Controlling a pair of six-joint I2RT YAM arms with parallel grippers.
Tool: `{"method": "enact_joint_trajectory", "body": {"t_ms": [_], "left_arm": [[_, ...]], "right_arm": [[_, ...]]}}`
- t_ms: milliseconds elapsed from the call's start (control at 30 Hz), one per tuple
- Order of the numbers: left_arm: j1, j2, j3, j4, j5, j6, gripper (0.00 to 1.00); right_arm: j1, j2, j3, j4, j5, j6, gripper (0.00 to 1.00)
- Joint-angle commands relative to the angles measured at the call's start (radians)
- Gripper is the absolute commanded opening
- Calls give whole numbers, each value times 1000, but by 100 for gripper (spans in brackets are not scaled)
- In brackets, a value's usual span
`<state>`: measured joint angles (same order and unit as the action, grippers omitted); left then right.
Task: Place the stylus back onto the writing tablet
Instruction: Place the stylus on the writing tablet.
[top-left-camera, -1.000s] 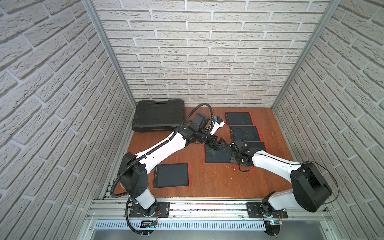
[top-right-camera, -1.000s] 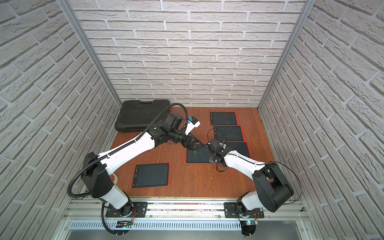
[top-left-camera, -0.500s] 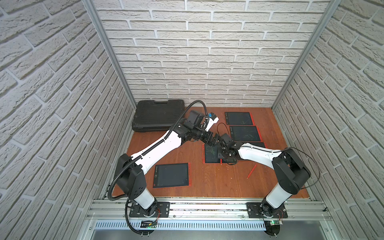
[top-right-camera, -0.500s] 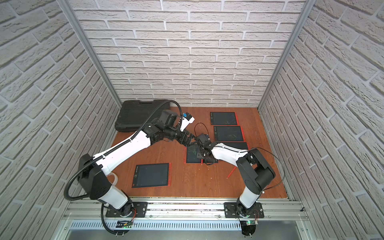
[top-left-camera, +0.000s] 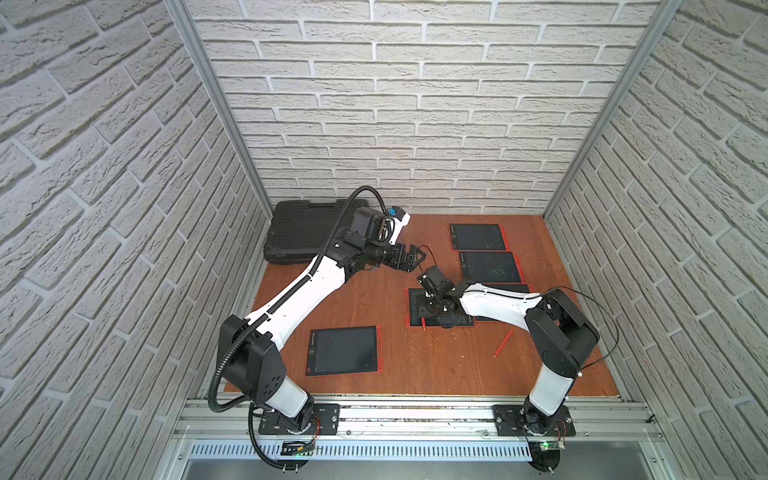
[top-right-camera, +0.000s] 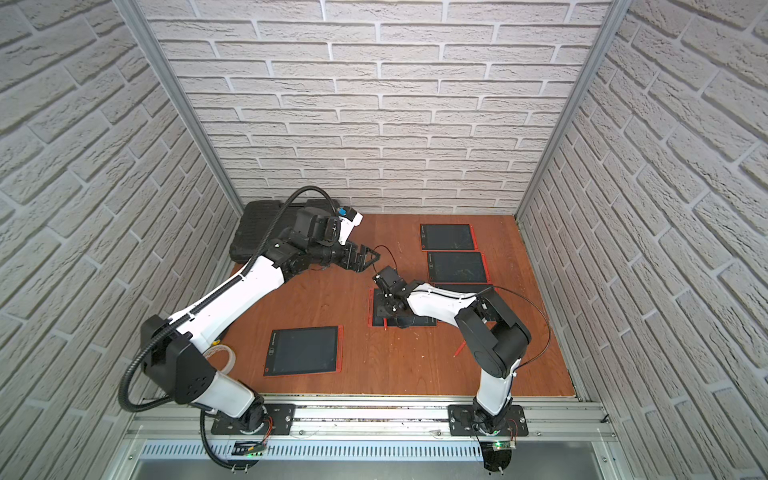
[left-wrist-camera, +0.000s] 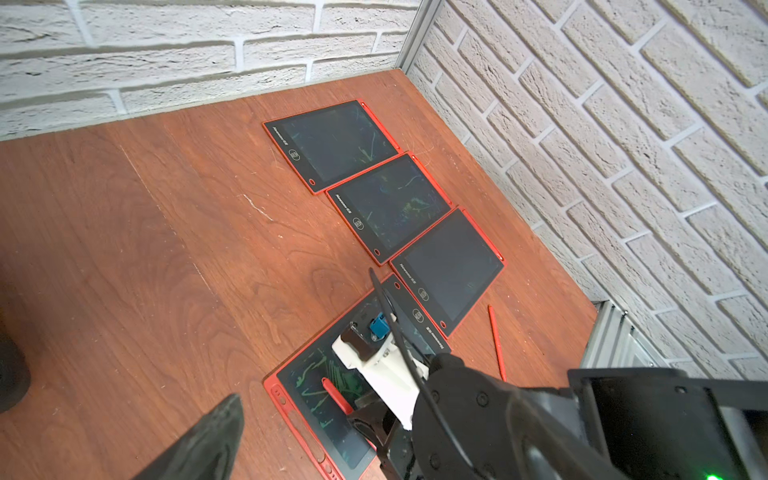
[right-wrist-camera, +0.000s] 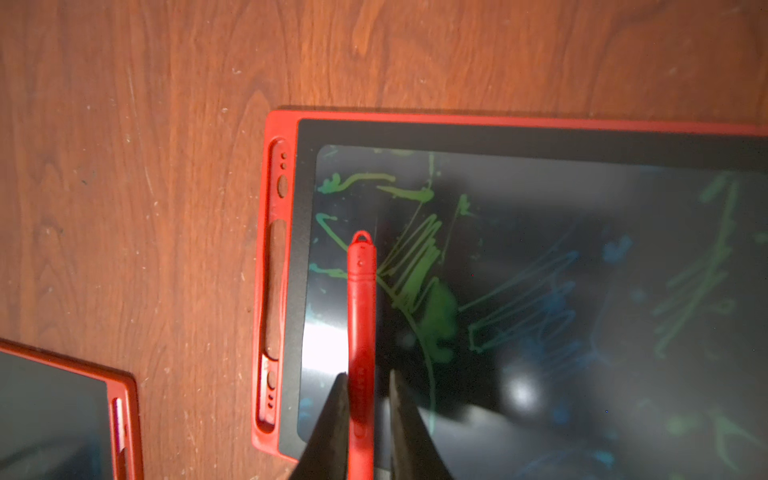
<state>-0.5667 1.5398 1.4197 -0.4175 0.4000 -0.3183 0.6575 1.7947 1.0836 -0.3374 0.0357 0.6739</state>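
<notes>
The red stylus lies lengthwise over the scribbled screen of the red-rimmed writing tablet, near its slotted edge. My right gripper straddles the stylus. One finger touches it and the other stands a narrow gap away, so the jaws are slightly open. In both top views this gripper points down at the tablet, and the end of the stylus shows at the tablet's front edge. My left gripper hovers open behind the tablet, holding nothing. The left wrist view shows the stylus on the tablet.
A second red stylus lies loose on the wooden table in front of the right forearm. Two more tablets sit at the back right, a third is partly under the right arm, and another is at the front left. A black case fills the back left corner.
My right gripper has carried the stylus leftward across the tablet and its jaws have begun to part. The left gripper has pulled back a little toward the back left.
</notes>
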Motion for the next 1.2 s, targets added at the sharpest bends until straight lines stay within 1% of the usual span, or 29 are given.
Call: {"method": "enact_joint_trajectory", "body": {"t_ms": [0, 100, 200, 267, 333, 367, 400, 433, 467, 500, 600, 800, 967, 1100, 1167], "left_arm": [[10, -32, -6, 42, -16, -9, 98], [17, -29, -6, 43, -14, -13, 98], [23, -27, -5, 44, -16, -13, 98], [24, -27, -8, 45, -19, -11, 98], [24, -25, -12, 46, -22, -11, 98], [23, -24, -12, 48, -21, -11, 98], [24, -23, -12, 48, -21, -11, 98], [24, -21, -12, 48, -20, -13, 98], [24, -20, -12, 48, -18, -13, 98], [23, -18, -11, 48, -17, -13, 98], [24, -13, -9, 45, -15, -13, 98], [23, -10, -6, 41, -11, -12, 98], [24, -12, -4, 41, -10, -11, 98], [24, -10, -4, 39, -8, -12, 98], [23, -10, -3, 38, -10, -11, 98]], "right_arm": [[2, -24, -2, 35, -17, -3, 23], [2, -46, -21, 49, -30, -6, 26], [1, -62, -39, 53, -39, -8, 27], [-6, -70, -57, 87, -93, -8, 27], [-14, -78, -77, 147, -173, -7, 27], [-15, -75, -72, 141, -169, -7, 27], [-15, -64, -43, 79, -121, -7, 27], [-14, -45, 0, -12, -61, -7, 24], [-15, -35, 18, -49, -42, -21, 20], [-14, -34, 18, -49, -41, -28, 18], [-15, -29, 14, -34, -62, -28, 17], [-15, -22, 5, -13, -68, -18, 8], [-15, -20, 3, -12, -67, -20, 3], [-15, -29, -14, 28, -93, -19, 3], [-15, -31, -13, 15, -79, -14, 3]]}}
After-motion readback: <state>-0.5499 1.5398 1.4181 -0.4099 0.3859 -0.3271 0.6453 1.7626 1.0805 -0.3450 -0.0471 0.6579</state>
